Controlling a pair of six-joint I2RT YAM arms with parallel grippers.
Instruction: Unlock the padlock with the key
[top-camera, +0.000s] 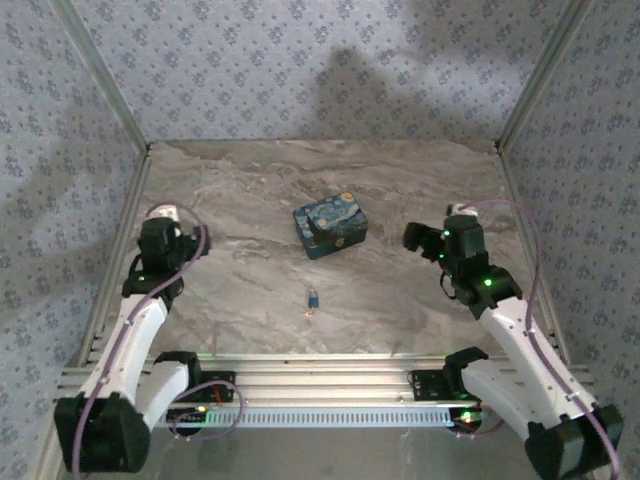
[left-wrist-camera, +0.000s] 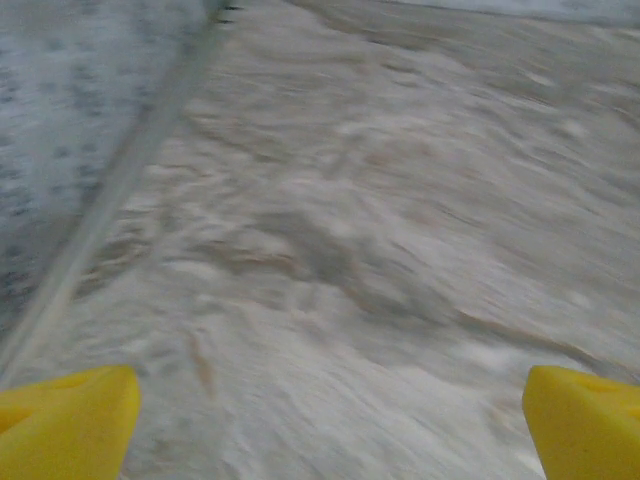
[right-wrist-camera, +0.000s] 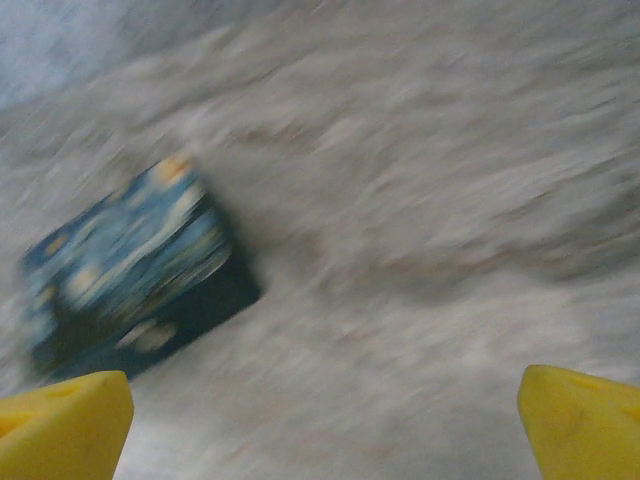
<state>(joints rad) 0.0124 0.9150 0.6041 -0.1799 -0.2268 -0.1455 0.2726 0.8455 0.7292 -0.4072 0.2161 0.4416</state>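
While left and right jaws gape wide, the padlock (top-camera: 313, 299) lies between them.

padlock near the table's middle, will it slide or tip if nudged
The padlock seems to lie flat on the smooth table, so it would probably slide, not tip. Its metallic glint suggests rigid and dense for its size. Far smaller than the box, it may be fiddly to pinch.
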